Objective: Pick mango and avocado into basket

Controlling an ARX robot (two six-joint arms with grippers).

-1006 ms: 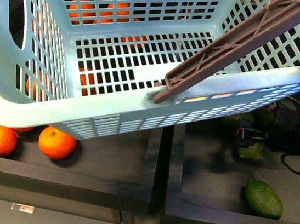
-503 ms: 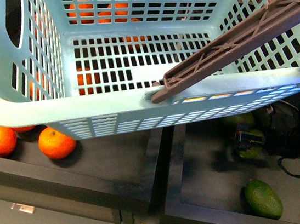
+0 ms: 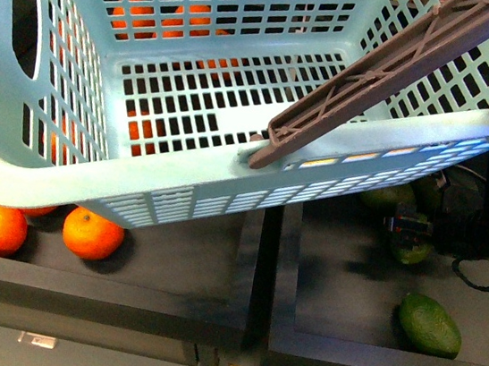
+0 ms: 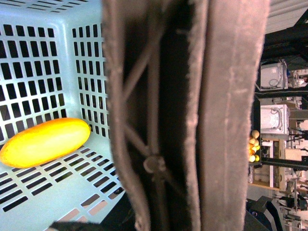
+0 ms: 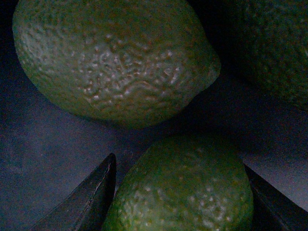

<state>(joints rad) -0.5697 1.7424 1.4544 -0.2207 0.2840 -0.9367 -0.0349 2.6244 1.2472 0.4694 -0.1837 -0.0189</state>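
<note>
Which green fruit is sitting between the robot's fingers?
The fruit closest to the right wrist camera, with dark fingers on both sides. The bigger fruit beyond it lies outside them.

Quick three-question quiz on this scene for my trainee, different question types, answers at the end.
1. True or false: the mango lies inside the basket.
2. Between the fingers of the right gripper sits: A) an orange, B) a bumpy green fruit, C) a basket handle.
3. Fill in: in the front view, the smooth avocado lies in the ___ dark tray.
Key: 1 true; 2 B; 3 right.
</note>
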